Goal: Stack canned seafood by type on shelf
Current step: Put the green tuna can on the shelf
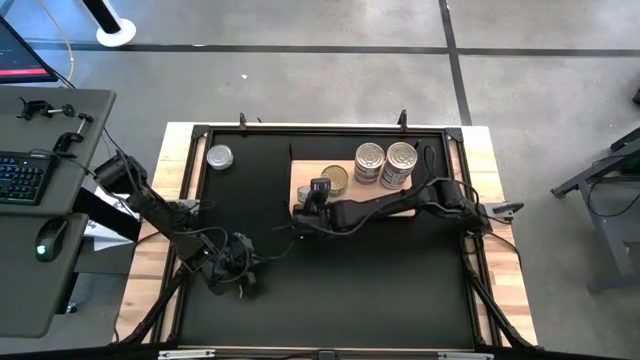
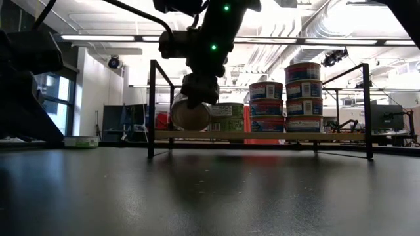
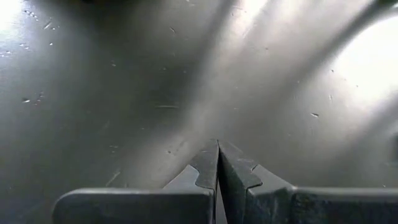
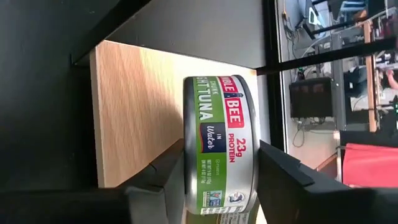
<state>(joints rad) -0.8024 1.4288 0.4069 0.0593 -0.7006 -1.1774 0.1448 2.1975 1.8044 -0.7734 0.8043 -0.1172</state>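
Note:
My right gripper (image 1: 312,195) reaches from the table's right over the left end of the light-wood shelf (image 1: 303,170) and is shut on a green-labelled tuna can (image 4: 217,137). That can stands on edge, its round face (image 2: 190,117) toward the near side. On the shelf a stack of two cans stands, with two stacks of cans (image 1: 370,162) (image 1: 401,165) to its right. A lone silver-lidded can (image 1: 219,156) sits on the black mat. My left gripper (image 1: 238,268) is shut, low over the mat at the near left. My right gripper pinches the tuna can across its two flat ends, one finger (image 4: 168,177) on one face and the other finger (image 4: 280,174) on the opposite face. The fingers come from above, pointing down. The can's axis lies level. Its lower rim (image 2: 190,129) is at the shelf's top; whether it touches, I cannot tell.
A black metal frame borders the mat, with upright posts (image 2: 151,108) (image 2: 366,111) at the shelf's ends. The shelf (image 2: 262,135) stands raised above the mat. Wide bare mat (image 1: 370,280) lies near of the shelf. A desk with a keyboard (image 1: 22,178) stands left of the table.

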